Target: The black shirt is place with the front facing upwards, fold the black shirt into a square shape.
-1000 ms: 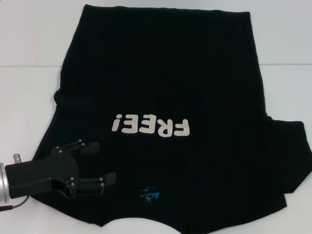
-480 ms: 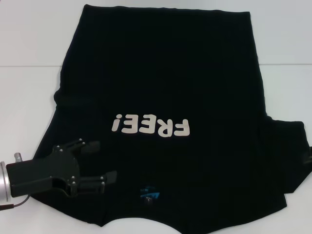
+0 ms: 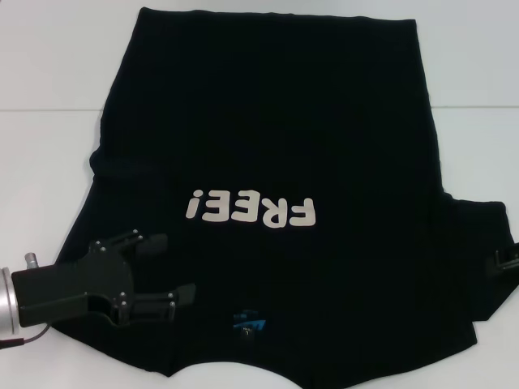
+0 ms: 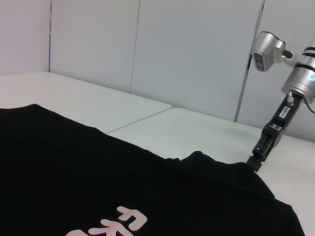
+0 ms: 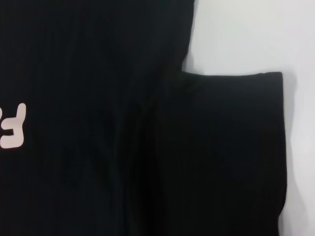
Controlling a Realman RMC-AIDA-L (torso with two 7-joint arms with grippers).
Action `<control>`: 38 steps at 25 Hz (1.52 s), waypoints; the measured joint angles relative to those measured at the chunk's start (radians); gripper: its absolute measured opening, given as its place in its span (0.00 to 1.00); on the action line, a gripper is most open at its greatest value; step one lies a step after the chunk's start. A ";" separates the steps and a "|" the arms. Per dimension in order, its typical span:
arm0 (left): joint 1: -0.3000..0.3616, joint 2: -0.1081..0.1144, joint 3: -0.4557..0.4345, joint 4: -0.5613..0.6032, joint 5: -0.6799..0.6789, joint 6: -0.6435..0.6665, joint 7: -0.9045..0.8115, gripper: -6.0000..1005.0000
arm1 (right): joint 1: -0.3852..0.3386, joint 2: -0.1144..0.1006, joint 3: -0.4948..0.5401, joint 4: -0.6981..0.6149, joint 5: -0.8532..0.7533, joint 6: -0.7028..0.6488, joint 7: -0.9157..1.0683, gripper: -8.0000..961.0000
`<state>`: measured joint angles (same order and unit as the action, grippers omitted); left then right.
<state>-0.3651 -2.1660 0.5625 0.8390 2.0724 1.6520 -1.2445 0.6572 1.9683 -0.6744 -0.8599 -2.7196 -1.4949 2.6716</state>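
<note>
The black shirt [image 3: 276, 130] lies spread flat on the white table [image 3: 49, 178], front up. Its cream "FREE!" lettering [image 3: 250, 211] reads upside down, and the blue neck label [image 3: 247, 322] is at the near edge. My left gripper [image 3: 177, 267] hovers open over the shirt's near left shoulder, holding nothing. Only a sliver of my right gripper [image 3: 508, 259] shows at the right edge, by the shirt's right sleeve [image 3: 478, 259]. In the left wrist view the right gripper [image 4: 257, 160] comes down at that sleeve's outer edge. The right wrist view shows the sleeve [image 5: 236, 147] lying flat beside the shirt's body [image 5: 88, 147].
A seam [image 3: 49, 109] runs across the white tabletop on both sides of the shirt. Bare table shows to the left and right of the cloth. White wall panels [image 4: 172, 49] stand behind the table's far edge.
The right gripper has come into view at the right edge, beside the right sleeve. The left gripper has barely moved and stays open.
</note>
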 joint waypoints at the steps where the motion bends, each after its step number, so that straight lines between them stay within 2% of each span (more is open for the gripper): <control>1: 0.000 0.000 0.000 0.000 0.000 0.000 0.000 0.94 | 0.000 -0.001 0.000 0.001 0.000 0.003 0.000 0.82; 7: -0.001 0.000 0.000 0.000 0.000 0.000 0.000 0.94 | 0.004 0.000 -0.006 0.002 0.000 0.006 0.000 0.81; 17: -0.006 0.001 0.000 0.000 0.000 -0.002 0.001 0.94 | -0.004 -0.014 -0.009 -0.007 0.000 0.012 -0.003 0.79; 38: -0.014 0.002 0.001 0.002 0.000 -0.013 -0.003 0.94 | 0.012 0.000 -0.039 0.006 0.000 0.044 -0.011 0.74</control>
<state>-0.3793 -2.1644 0.5639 0.8406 2.0724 1.6389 -1.2479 0.6689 1.9680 -0.7133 -0.8535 -2.7197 -1.4507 2.6602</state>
